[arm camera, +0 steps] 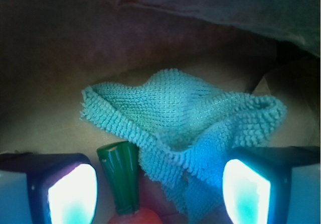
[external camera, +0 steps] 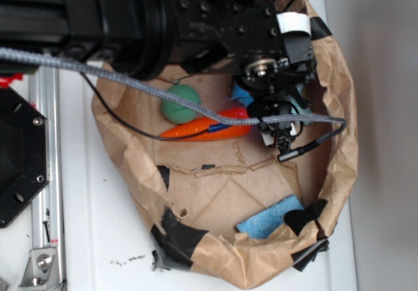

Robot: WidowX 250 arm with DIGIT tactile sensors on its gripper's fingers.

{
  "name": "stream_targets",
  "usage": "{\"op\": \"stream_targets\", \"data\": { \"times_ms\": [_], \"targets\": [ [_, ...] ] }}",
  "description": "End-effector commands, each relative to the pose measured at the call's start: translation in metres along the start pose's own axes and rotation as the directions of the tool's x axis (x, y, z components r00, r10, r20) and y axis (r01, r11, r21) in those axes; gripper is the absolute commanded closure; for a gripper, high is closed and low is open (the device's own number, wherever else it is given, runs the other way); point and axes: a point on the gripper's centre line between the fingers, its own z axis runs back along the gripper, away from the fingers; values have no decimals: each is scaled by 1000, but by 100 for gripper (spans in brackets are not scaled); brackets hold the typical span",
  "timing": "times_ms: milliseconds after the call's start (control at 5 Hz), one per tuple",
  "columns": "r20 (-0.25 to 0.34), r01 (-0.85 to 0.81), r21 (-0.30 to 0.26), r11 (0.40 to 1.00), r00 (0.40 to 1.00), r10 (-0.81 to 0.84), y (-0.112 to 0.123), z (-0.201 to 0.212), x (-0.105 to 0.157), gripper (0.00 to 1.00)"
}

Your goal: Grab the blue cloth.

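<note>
Teal terry folds of the blue cloth (arm camera: 185,128) are seen lying crumpled in the paper-lined basket (external camera: 339,167) beside the carrot's green top (arm camera: 120,176), framed between fingers (arm camera: 246,191) held wide apart, presumably to straddle it for closing.

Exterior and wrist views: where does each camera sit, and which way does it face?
Exterior: overhead, looking down on the brown paper-lined basin; black arm and gripper cross the top.
Wrist: mounted behind the open gripper, looking forward and down at the pale teal-blue terry cloth; both fingers show.
Shared: the orange toy carrot, its green stem between the fingers, and the cloth's corner.
</note>
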Motion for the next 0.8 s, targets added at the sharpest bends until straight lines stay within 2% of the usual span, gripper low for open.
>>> {"op": "stream_targets", "data": {
  "times_ms": [0,200,400,600],
  "targets": [
    [131,-100,-22,995,986,102,8,18,32,0],
    [150,-141,-39,989,978,145,5,19,41,0],
    [120,-167,-54,984,978,172,5,2,41,0],
    [79,-165,-20,986,983,166,9,-22,43,0]
  ]
}}
